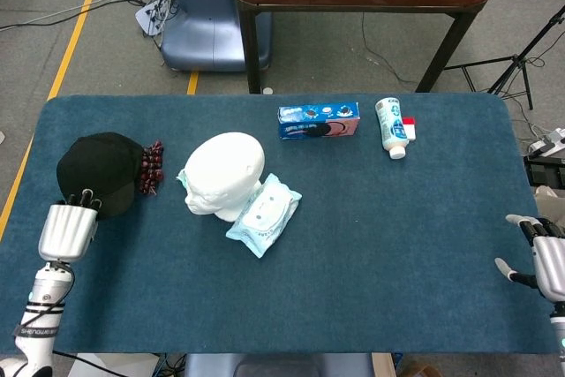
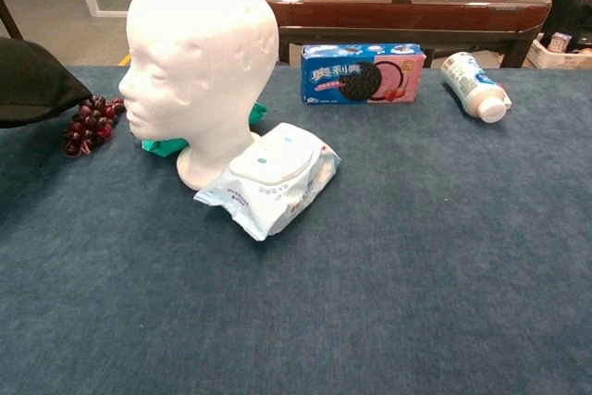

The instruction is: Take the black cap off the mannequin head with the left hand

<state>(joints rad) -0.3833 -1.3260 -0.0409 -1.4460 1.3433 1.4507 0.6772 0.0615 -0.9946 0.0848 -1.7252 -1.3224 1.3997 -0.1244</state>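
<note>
Both of my hands hover at the near edge of the blue table (image 1: pixel 371 253). My left hand (image 1: pixel 68 229) is at the near left, its fingertips (image 1: pixel 85 201) curled onto the near rim of the black cap (image 1: pixel 99 169); from the head view I read that as a grip on the rim, though the contact itself is small in the picture. The cap is off the mannequin head (image 1: pixel 225 172) and is held in the air over the left end of the table, its far right side just beside the bunch of dark grapes (image 1: pixel 150 166). In the chest view only a dark slice of the cap (image 2: pixel 37 82) shows at the left border, next to the grapes (image 2: pixel 88 122), and my left hand is out of that picture.

The white foam head (image 2: pixel 202 62) stands bare and upright, facing left. A pack of wet wipes (image 2: pixel 273 178) leans against its base on the right, and something green (image 2: pixel 166 143) peeks out behind its neck. Farther back lie a blue box of sandwich cookies (image 2: pixel 363 72) and a white bottle (image 2: pixel 474 87) on its side.

My right hand (image 1: pixel 546 262) hovers at the near right edge, well apart from everything, fingers spread and holding nothing.
</note>
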